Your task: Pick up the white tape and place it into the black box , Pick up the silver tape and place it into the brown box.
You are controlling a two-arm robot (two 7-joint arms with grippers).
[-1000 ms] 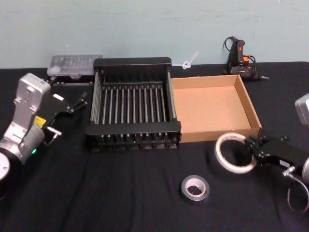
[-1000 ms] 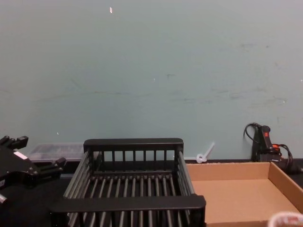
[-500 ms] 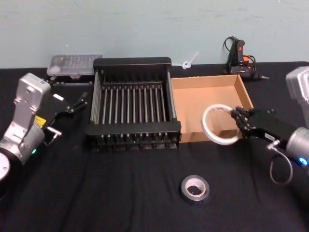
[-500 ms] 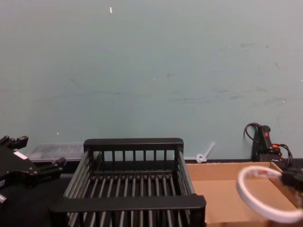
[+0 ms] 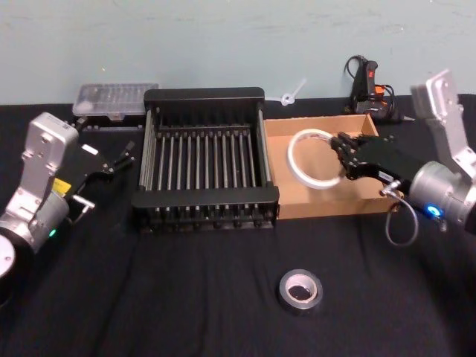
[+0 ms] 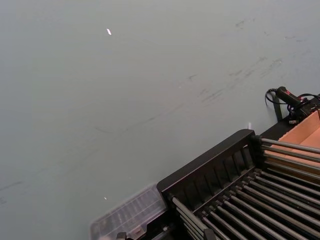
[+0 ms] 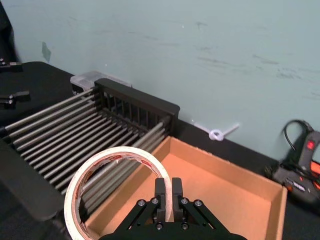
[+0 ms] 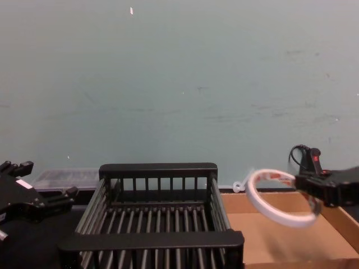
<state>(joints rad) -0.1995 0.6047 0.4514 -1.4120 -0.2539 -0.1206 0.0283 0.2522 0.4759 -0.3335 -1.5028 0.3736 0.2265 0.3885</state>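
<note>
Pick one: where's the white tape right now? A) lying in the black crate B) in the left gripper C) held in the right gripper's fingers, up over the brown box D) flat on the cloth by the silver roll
C: the right gripper pinches the white tape by its rim, held above the brown box.

No readable text, brand, number or sign anywhere. White tape (image 7: 119, 184) carries red printed marks inside its core, too small and blurred to read. Left arm has yellow sticker (image 5: 61, 187) near wrist, lettering not legible.
</note>
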